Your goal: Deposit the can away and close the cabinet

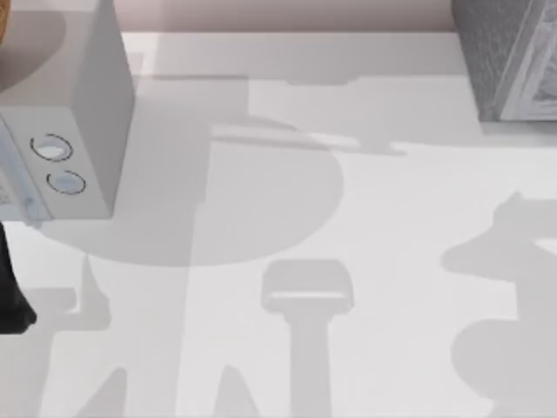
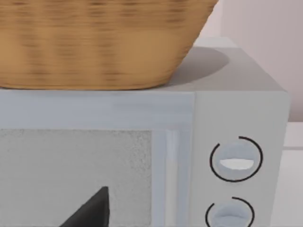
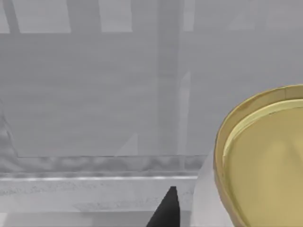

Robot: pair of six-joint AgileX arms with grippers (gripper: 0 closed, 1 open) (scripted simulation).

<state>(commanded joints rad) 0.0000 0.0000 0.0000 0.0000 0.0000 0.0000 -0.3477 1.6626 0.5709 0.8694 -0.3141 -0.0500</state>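
Note:
The can (image 3: 265, 161) has a gold rimmed lid and a pale side, and it hangs close in front of the grey cabinet (image 3: 94, 94). My right gripper (image 3: 191, 217) is shut on the can, with one dark fingertip (image 3: 166, 210) showing beside it. Seen from above, the cabinet (image 1: 509, 61) stands at the table's far right corner. Whether its door is open is not clear. My left gripper (image 2: 90, 210) hovers in front of the microwave's door, and the left arm (image 1: 13, 296) is at the table's left edge.
A white microwave (image 1: 70, 131) with two round knobs (image 1: 52, 148) stands at the far left. A wicker basket (image 2: 94, 42) sits on top of it. The pale table (image 1: 348, 261) carries only arm shadows in its middle.

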